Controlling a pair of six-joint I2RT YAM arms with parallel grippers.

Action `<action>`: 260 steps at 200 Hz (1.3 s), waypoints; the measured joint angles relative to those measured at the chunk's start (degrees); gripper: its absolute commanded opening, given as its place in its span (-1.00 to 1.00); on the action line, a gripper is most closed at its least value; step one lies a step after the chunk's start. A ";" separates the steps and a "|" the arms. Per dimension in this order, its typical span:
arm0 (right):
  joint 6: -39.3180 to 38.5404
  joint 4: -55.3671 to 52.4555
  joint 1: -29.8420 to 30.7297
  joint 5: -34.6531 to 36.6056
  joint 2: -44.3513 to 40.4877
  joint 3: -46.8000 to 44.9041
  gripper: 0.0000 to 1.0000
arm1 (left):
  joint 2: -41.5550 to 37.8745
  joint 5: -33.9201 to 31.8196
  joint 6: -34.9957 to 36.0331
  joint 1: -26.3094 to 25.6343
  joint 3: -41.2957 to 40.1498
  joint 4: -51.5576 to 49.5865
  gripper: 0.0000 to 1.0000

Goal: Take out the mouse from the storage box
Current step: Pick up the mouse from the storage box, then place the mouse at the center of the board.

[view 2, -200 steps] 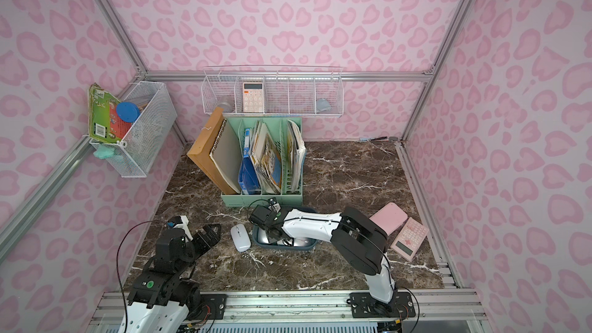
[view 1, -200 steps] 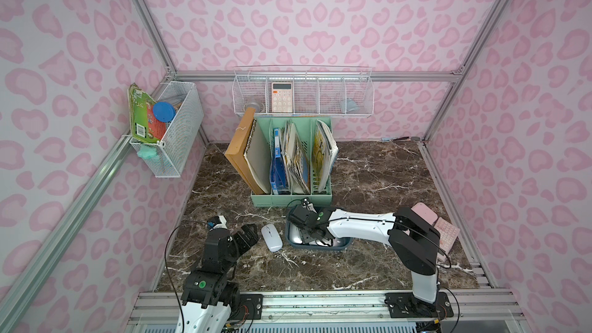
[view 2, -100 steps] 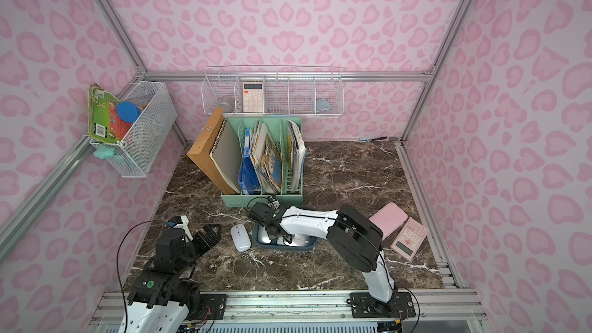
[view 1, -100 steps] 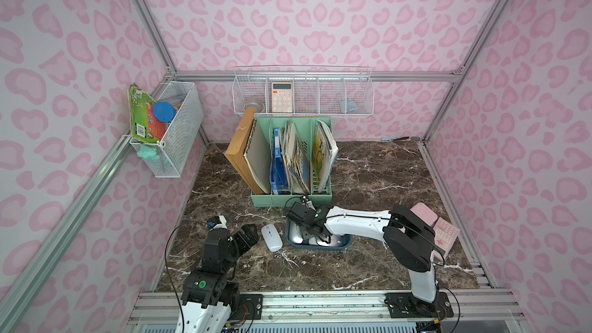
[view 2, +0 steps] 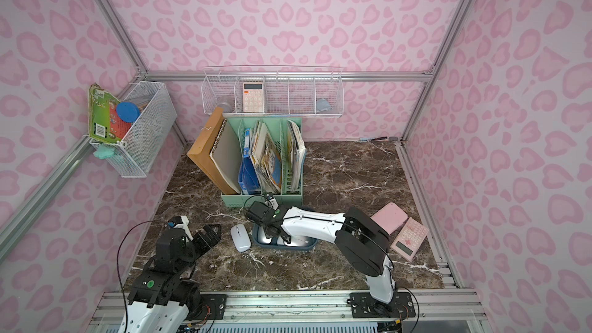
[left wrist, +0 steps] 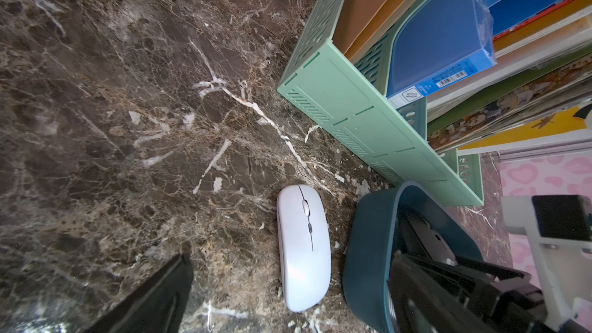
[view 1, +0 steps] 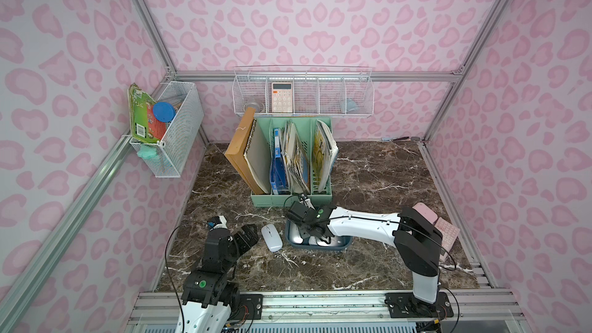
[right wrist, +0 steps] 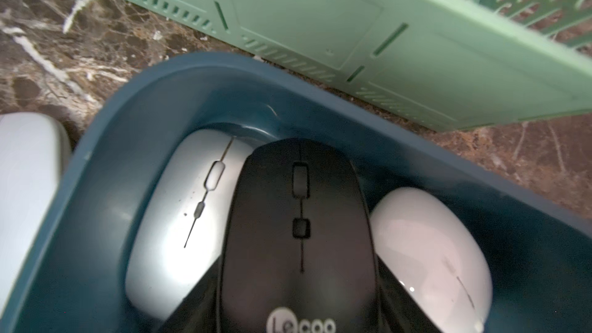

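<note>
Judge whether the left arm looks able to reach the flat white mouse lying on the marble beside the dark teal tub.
Probably yes: the open left gripper faces the flat white plastic mouse, with only bare marble tabletop between them.

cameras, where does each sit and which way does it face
Top views: high over the front rail, looking down toward the back wall; left arm cut off at the bottom, right arm whole, left gripper open, right gripper in the storage box.
Left wrist: on the left arm, looking down at the white mouse on the table; both fingers show.
Right wrist: over the box, facing the black mouse; own fingers flank it.
Shared: both wrist views show box, white mouse, file holder.
</note>
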 measured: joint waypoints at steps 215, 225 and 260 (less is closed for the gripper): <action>3.69 0.17 -6.45 4.26 -40.41 -29.46 0.04 | 5.01 1.75 0.17 -0.04 0.11 0.26 0.98; 4.11 0.85 -7.32 4.31 -42.60 -32.04 0.04 | 5.68 2.29 0.04 -0.04 0.11 0.42 0.98; 4.57 4.31 -12.24 2.91 -49.09 -41.13 0.03 | 8.66 5.55 -1.64 -0.15 0.94 0.85 0.98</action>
